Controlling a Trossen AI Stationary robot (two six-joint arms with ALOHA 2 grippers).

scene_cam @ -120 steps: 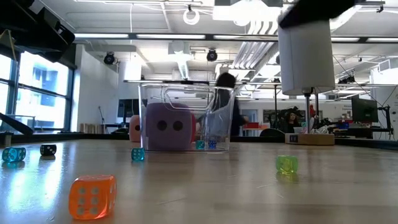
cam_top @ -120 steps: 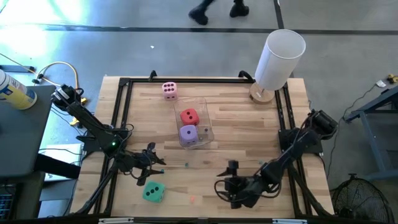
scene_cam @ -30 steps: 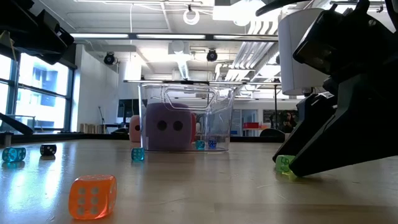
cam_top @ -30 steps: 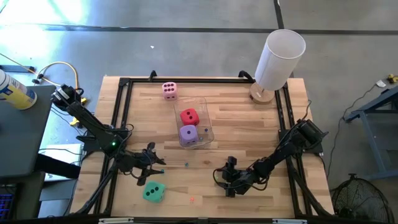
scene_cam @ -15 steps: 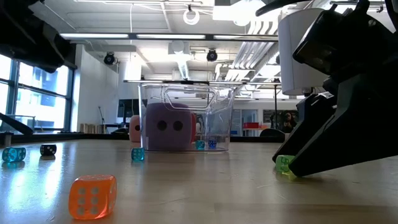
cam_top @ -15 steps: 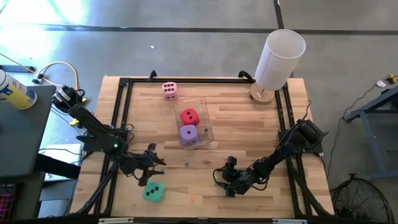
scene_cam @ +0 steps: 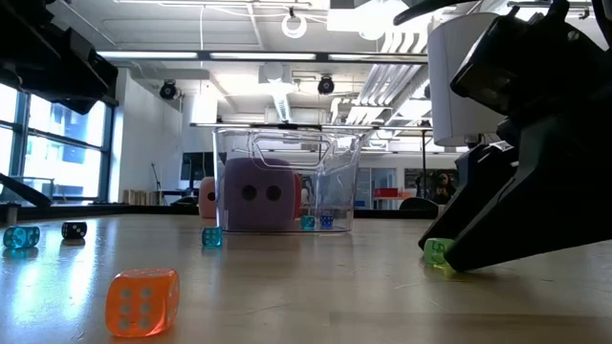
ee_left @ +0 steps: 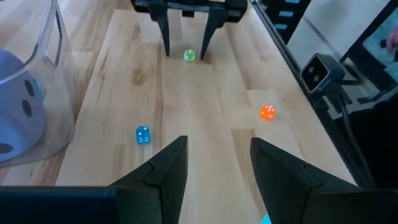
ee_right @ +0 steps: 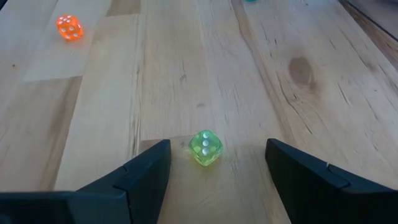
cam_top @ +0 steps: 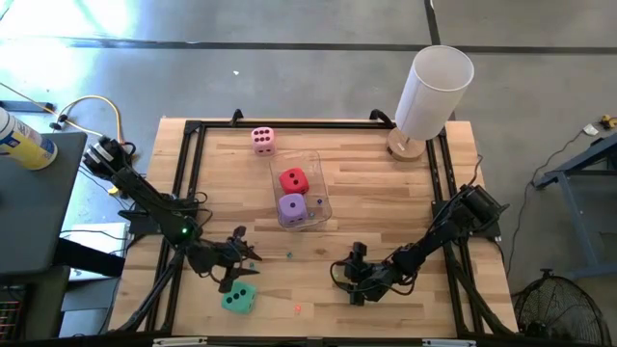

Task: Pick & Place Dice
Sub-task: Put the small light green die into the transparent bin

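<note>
Wooden planks are forming the counter (cam_top: pixel 386 183), with a black frame running round its edge and a white cylinder (cam_top: pixel 434 92) standing at the far right corner. Near the middle a clear plastic box (cam_top: pixel 323 198) is holding the red die (cam_top: pixel 293 180) and the purple die (cam_top: pixel 292 207) one behind the other; the pink die (cam_top: pixel 261 140) is sitting on the planks beyond the box, toward the far edge. The teal-green die (cam_top: pixel 237 298) is lying near the front edge on the left, and the left claw (cam_top: pixel 241 265) is hovering just beside it with its fingers spread, gripping nothing. The right claw (ee_right: pixel 208 163) is resting low on the counter at the front right, its fingers spread on either side of a tiny green die (ee_right: pixel 205 147) (not touching it, as far as the right wrist view shows). A tiny orange die (ee_right: pixel 68 27) and a tiny blue die (ee_left: pixel 142 134) are lying loose on the planks nearby.
</note>
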